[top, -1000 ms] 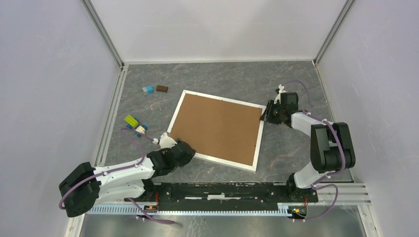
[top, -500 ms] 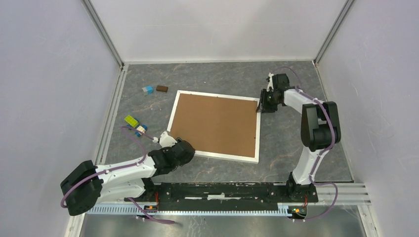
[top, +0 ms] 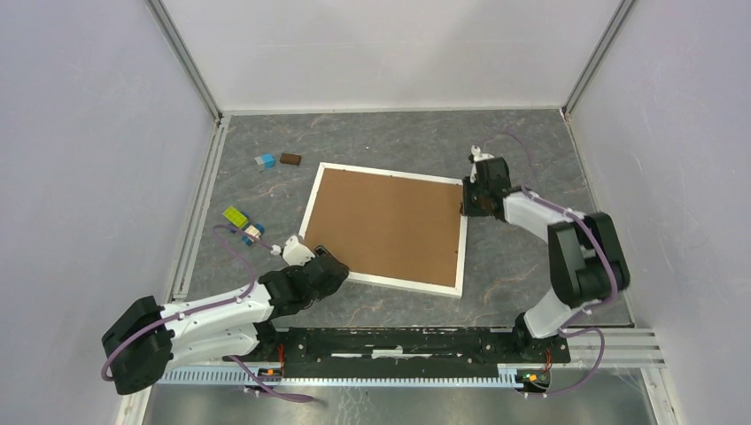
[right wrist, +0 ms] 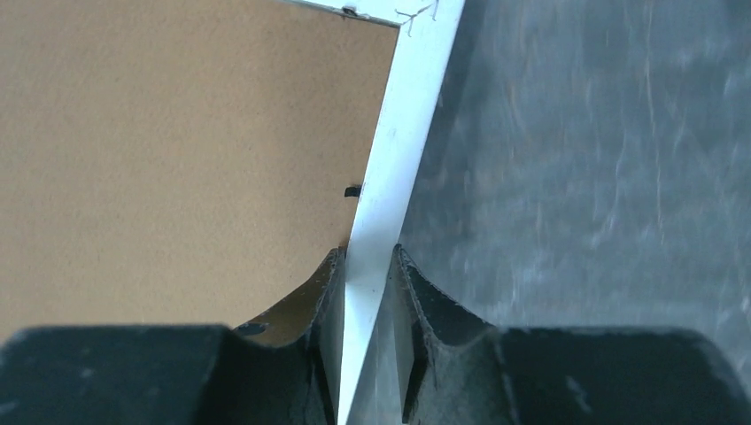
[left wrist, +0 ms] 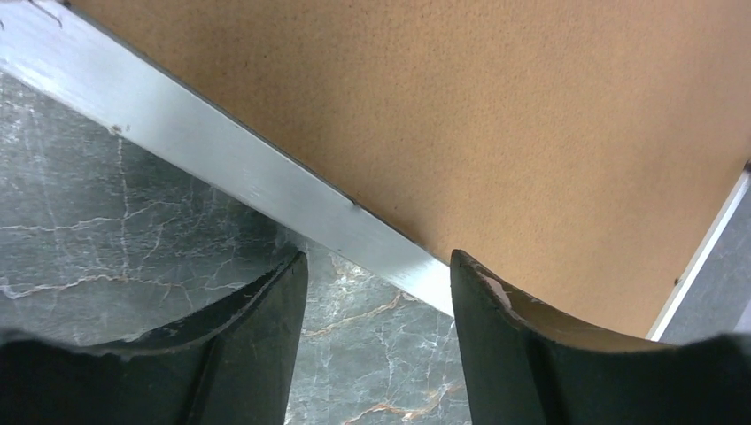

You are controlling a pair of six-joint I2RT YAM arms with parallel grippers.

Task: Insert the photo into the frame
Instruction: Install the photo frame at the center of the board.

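The white frame (top: pixel 383 282) lies flat in the middle of the table with a brown backing board (top: pixel 390 226) filling it. The photo is out of view. At the far right corner my right gripper (top: pixel 467 202) is shut on the frame's right rail (right wrist: pixel 398 142), which runs between its jaws (right wrist: pixel 366 257). My left gripper (top: pixel 321 258) is at the frame's near-left corner. Its jaws (left wrist: pixel 378 266) stand open over the near rail (left wrist: pixel 230 159), one finger (left wrist: pixel 266 319) above the table and the other (left wrist: pixel 505 328) above the board (left wrist: pixel 496 115).
Small blocks lie on the table left of the frame: a blue one (top: pixel 264 161), a brown one (top: pixel 290 159), a green one (top: pixel 235 216) and a blue-and-yellow one (top: pixel 252 233). Enclosure walls and metal rails bound the table on three sides.
The frame has swung round to lie squarer to the table as the right gripper moved back and left holding its rail. The left jaws have widened.
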